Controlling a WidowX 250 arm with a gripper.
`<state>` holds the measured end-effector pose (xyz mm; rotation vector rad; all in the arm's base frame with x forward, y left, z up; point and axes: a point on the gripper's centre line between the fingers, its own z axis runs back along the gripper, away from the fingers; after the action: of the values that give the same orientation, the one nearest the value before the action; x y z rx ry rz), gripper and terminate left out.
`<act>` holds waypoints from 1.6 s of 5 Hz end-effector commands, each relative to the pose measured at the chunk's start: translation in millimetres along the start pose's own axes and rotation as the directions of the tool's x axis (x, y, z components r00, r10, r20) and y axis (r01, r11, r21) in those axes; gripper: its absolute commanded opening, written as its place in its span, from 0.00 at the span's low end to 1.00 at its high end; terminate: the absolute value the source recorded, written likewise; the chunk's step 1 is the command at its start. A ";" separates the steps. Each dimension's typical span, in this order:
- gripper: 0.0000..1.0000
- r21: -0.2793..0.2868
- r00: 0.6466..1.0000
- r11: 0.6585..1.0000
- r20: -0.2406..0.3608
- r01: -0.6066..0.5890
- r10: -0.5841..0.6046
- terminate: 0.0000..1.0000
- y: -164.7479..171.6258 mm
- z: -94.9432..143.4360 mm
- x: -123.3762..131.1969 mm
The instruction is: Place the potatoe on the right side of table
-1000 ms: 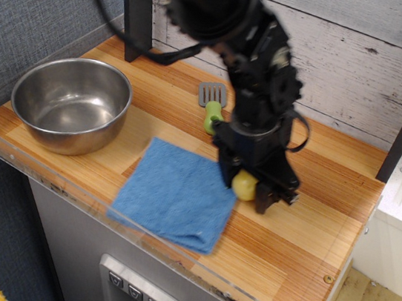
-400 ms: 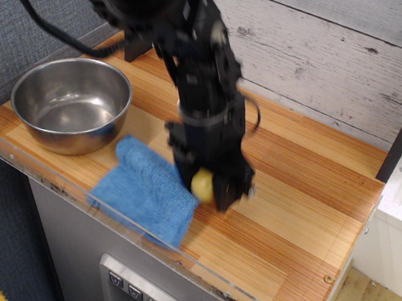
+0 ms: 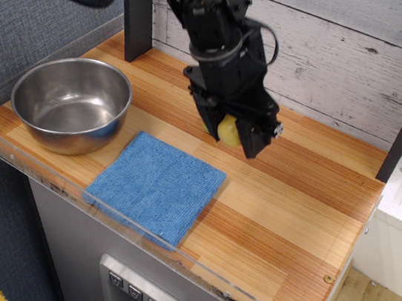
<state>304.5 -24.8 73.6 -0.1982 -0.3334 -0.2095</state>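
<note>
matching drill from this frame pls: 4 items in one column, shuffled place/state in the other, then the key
Items:
1. potatoe
2. steel bowl
3. blue cloth
4. gripper

Places/states:
A. lies flat near the front edge of the table
B. stands empty at the left end
C. held between the fingers, above the wood
D. shut on a yellow thing, just right of the cloth's far corner

Pairs: 1-C, 2-B, 3-A, 4-D
</note>
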 end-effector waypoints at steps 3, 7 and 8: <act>0.00 0.042 0.997 0.999 -0.077 -0.003 0.007 0.00 -6.5 -51.6 32.2; 1.00 0.051 0.999 0.998 0.025 0.026 -0.027 0.00 -12.7 1.2 3.2; 1.00 0.164 0.988 0.985 0.153 -0.046 0.021 0.00 -10.1 56.3 -42.0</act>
<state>246.1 -14.2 115.4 -0.0586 -0.4891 -0.1329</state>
